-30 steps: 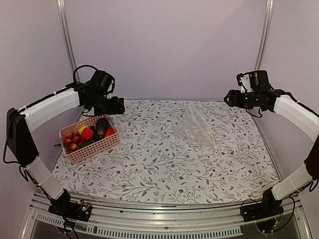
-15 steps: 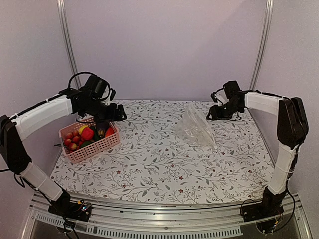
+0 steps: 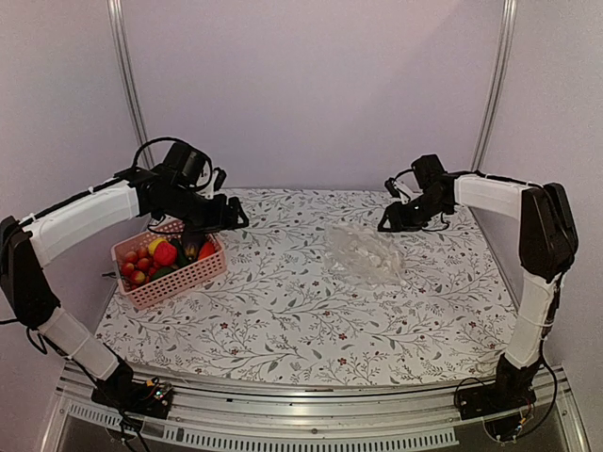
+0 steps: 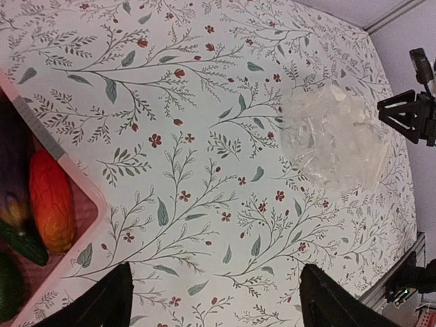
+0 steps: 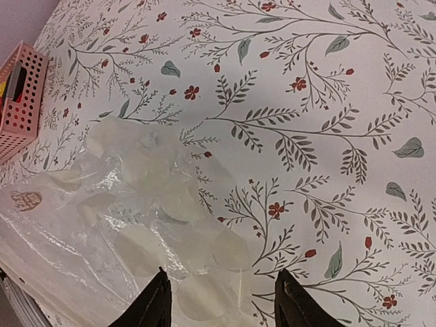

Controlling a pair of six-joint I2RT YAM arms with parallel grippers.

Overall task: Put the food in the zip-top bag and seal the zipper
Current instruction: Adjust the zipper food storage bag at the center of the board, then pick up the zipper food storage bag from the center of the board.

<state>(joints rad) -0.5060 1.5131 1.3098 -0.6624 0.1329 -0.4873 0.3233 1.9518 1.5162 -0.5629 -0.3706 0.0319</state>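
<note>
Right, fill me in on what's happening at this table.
Bagging has not started. The left claw hangs open above the far corner of the pink basket, where the toy fruits and vegetables lie. The right claw hangs open just over the clear zip-top bag, which looks empty and lies on the floral tablecloth. Neither claw holds anything.

Inside a robotics lab test cell: a white-and-black left arm [image 3: 89, 212] and right arm [image 3: 542, 221] stand bolted to an aluminium rail [image 3: 301, 414] along the near edge of a counter [image 3: 301, 320] draped in floral cloth. Bare pale walls [image 3: 311, 85] and slim metal posts [image 3: 127, 85] box the bench in on three sides. The only goods on show are plastic toy food [image 3: 165, 252] in a pink basket [image 3: 179, 281] and a clear bag [image 3: 363, 254].
</note>
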